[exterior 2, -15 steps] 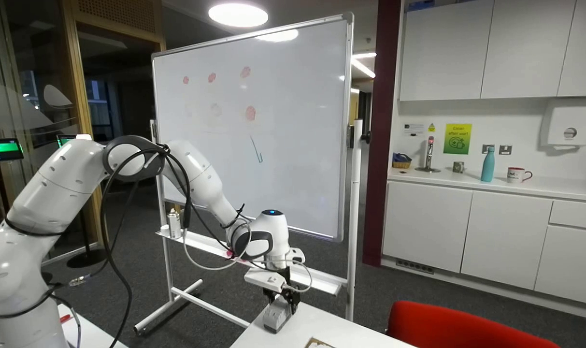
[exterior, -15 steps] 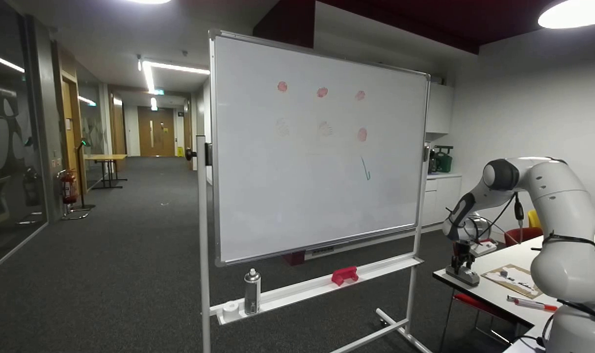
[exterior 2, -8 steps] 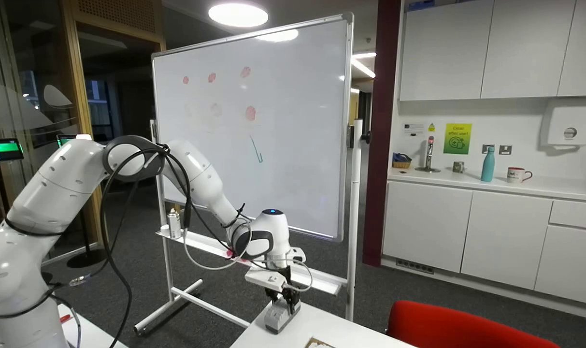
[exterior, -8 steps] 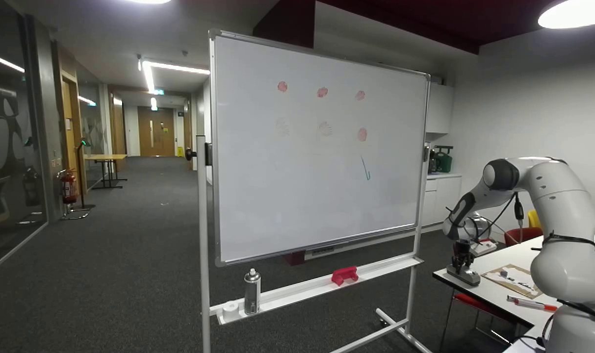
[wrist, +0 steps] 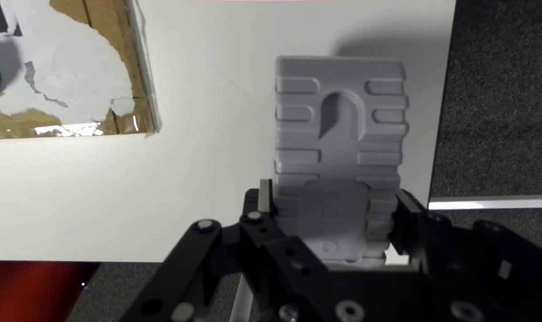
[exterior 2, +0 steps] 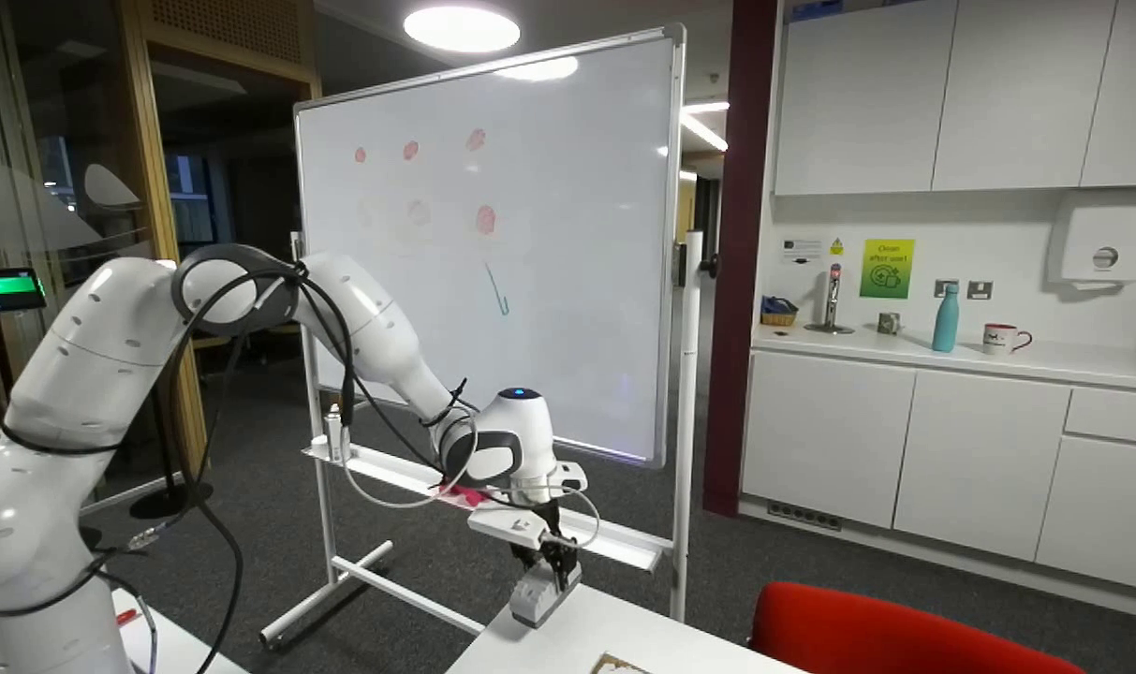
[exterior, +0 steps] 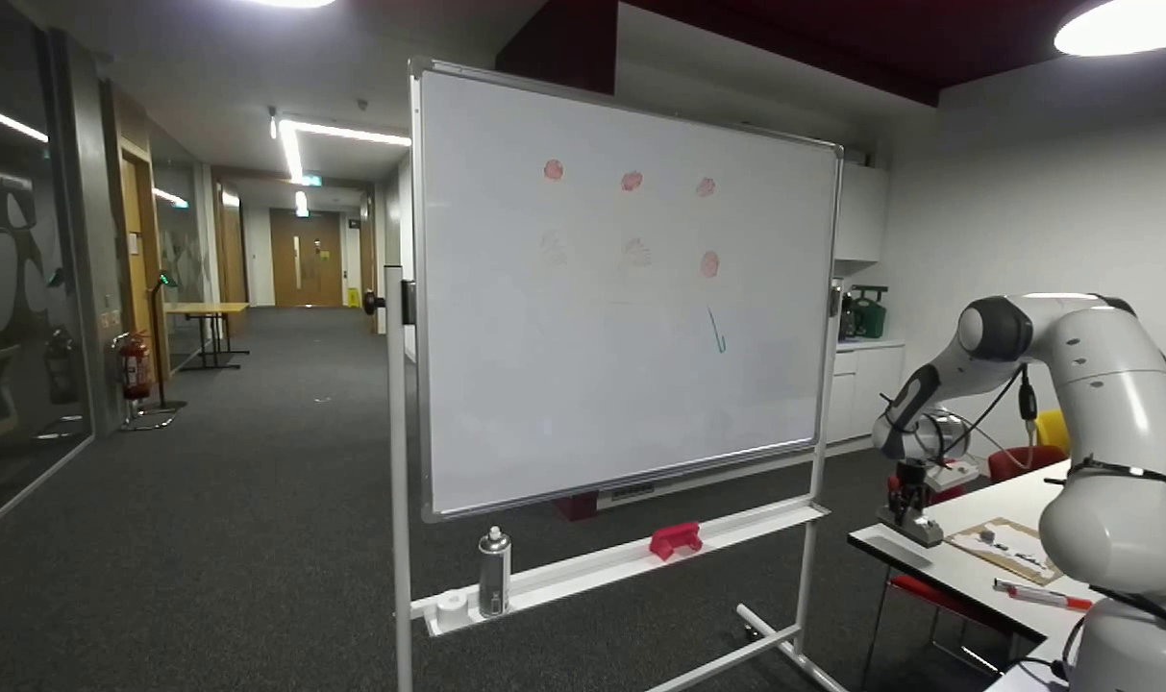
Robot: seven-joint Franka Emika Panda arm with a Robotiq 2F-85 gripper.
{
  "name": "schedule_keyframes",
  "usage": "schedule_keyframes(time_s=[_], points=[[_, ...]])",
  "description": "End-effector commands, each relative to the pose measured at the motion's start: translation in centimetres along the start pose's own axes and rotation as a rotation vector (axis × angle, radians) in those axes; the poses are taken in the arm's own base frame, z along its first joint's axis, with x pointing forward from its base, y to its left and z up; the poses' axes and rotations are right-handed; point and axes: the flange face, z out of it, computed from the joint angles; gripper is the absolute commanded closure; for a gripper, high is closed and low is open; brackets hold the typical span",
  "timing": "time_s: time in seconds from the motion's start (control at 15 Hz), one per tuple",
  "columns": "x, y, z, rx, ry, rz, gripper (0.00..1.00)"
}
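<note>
A: How is the arm posed relative to the table?

B: The elbow is bent high above the table, the forearm is sloped downward from it, and the gripper is pointed down over one corner of the table.

A: Is anything held there?

B: Yes, a grey ridged block is clamped in the gripper by its two long sides. It is held just above the table, near that same corner.

A: What has been changed since the earlier frames?

B: Half a second ago the block was seen lower, at the table's surface, with the gripper already around it. Now it has been raised slightly off the table. The elbow has been lifted and drawn back a little toward the arm's base, and the wrist has been brought up too.

A: What else is found about the table?

B: A cardboard piece faced with torn white paper is laid on the table, near the block but apart from it. Markers are laid on the table by the arm's base. A red chair is placed beside the table. The whiteboard is stood apart from the table, its marks unchanged.
</note>
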Motion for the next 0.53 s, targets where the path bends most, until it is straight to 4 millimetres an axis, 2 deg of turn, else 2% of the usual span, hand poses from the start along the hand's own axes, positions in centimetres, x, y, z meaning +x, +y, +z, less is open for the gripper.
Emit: schedule_keyframes(time_s=[0.0,0.2,0.47], points=[[-3.0,-2.3,-5.0,-0.018,0.105,-0.063,0.65],[-4.4,-4.9,-7.9,-0.054,0.181,-0.130,0.65],[-6.6,-9.4,-11.2,-0.087,0.256,-0.189,0.65]])
